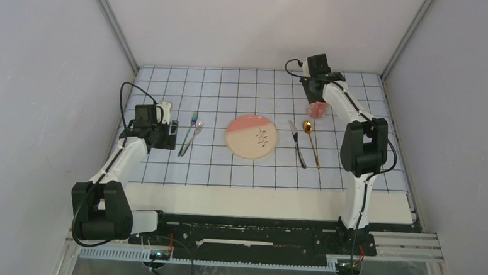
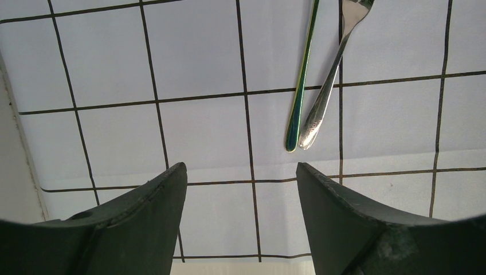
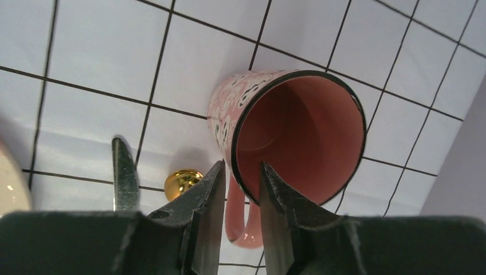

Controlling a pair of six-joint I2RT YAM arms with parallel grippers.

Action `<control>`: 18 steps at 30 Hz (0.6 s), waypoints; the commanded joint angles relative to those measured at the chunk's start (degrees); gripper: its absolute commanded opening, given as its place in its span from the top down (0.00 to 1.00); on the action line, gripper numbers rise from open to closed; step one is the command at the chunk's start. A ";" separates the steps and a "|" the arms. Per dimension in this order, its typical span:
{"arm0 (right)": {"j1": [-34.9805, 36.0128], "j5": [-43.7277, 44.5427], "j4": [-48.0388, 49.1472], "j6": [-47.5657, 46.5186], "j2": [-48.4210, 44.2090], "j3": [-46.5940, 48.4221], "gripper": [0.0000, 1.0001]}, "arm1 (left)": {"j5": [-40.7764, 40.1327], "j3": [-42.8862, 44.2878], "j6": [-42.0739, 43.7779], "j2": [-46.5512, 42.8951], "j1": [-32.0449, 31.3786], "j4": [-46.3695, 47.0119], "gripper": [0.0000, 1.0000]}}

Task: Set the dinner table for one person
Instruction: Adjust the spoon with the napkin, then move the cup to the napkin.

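Since the pink mug [image 3: 298,132] stands upright on the gridded cloth [image 1: 244,87], just beyond the heads of the knife [image 1: 298,145] and gold spoon [image 1: 311,143], it appears to be at its drinking place to the right of the plate [image 1: 250,136].

Right gripper [image 3: 242,166]: jaws a little apart and astride the mug rim beside the handle, one finger inside and one outside. Pink shows on each side of the wall, so this is judged a loose straddle, not a clamp.

Left gripper [image 2: 240,169]: jaws wide apart with nothing between them. It hovers over the cloth just short of the handle ends of the silver fork [image 2: 326,91] and the green-tinted utensil [image 2: 302,86], which lie side by side to the left of the plate.

Dinner table [image 1: 257,198]: the cream top lies beneath the cloth and is exposed along the near edge.

Risk: the right arm's withdrawal should go straight up, or a finger may catch the rim and tip the mug.
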 commanded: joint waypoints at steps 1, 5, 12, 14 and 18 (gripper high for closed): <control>-1.04 1.38 -2.77 -2.44 2.77 6.05 0.64 | -0.13 -0.47 1.07 -1.60 0.18 0.62 0.25; -1.55 1.10 -2.79 -3.16 4.36 7.63 0.65 | -0.20 -0.46 1.17 -1.61 0.11 0.60 0.25; -1.81 1.12 -4.02 -2.74 8.82 12.57 0.96 | -0.78 -0.91 1.39 -1.51 0.12 0.88 0.25; -1.81 1.22 -3.44 -2.68 9.57 12.94 1.00 | -1.16 -1.11 1.58 -1.45 0.18 0.91 0.25; -1.99 2.47 -2.65 -2.96 10.96 13.68 1.00 | -1.32 -1.26 1.77 -1.24 0.11 1.13 0.25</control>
